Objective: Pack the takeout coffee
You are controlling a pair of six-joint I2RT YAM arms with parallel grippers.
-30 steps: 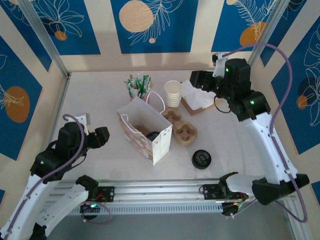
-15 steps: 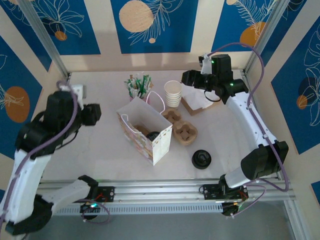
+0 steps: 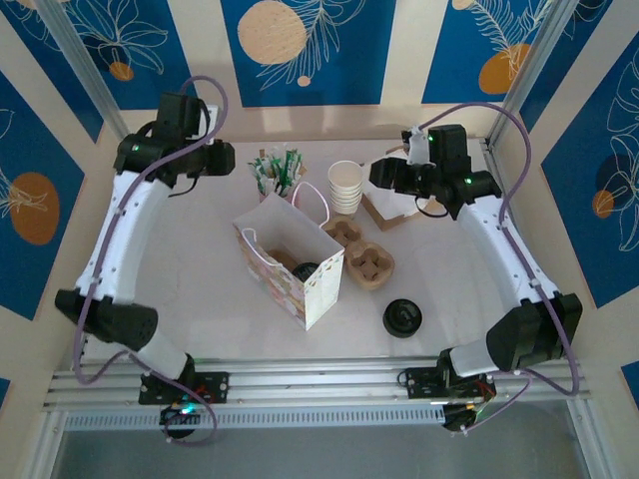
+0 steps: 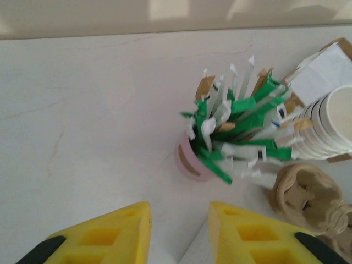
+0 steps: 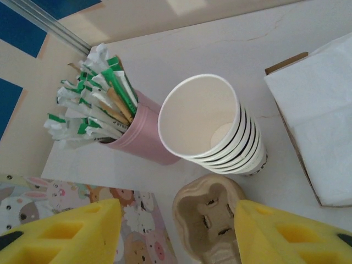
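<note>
Inside the patterned bag (image 3: pixel 321 291), the black-lidded takeout coffee (image 3: pixel 305 270).

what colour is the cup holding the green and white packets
Pale pink. The holder cup shows best in the right wrist view.

Bare table (image 3: pixel 190 239) left of the bag (image 3: pixel 272 279) (cup stack (image 3: pixel 345 187), carriers (image 3: pixel 369 264) crowd its right).

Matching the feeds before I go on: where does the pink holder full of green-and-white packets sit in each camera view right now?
Top external: the pink holder stands toward the far edge of the table, just left of the stack of cream cups.
Left wrist: the holder is near the centre, with the stack at the right edge.
Right wrist: the holder is left of centre, close beside the stack.
Shared landmark: the stack of cream cups.
</note>
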